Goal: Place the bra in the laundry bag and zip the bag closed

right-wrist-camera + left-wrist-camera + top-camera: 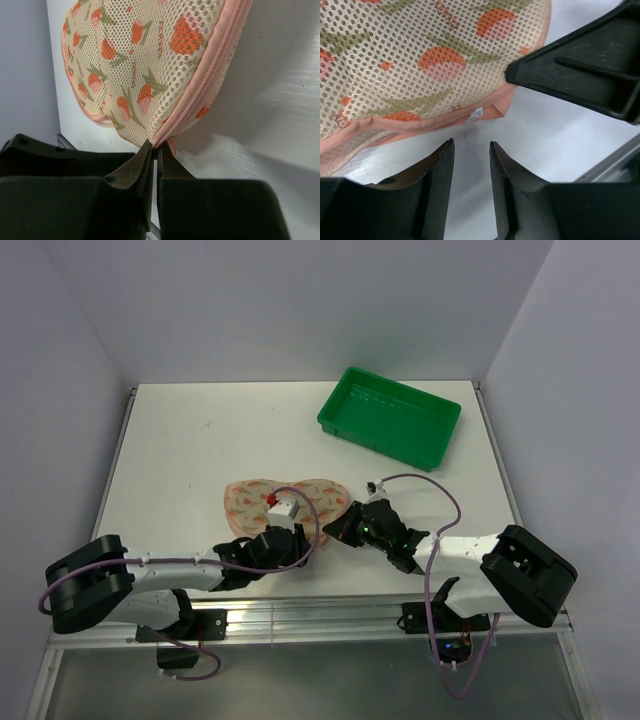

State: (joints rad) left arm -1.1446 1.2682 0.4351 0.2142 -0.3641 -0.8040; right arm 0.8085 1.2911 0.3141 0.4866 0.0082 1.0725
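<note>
The laundry bag lies on the white table, a peach-pink mesh pouch with orange-and-green prints. Its zip rim looks closed along the side I see. My right gripper is shut on the bag's rim at its right near corner, also seen from above. My left gripper is open and empty, just in front of the bag's near edge, close to a small silver zip pull; it also shows from above. The bag fills the upper left of the left wrist view. The black bra is out of view.
A green plastic tray stands at the back right of the table. The right arm's black finger shows close to the bag in the left wrist view. The table's near edge and metal rail lie just in front of both grippers.
</note>
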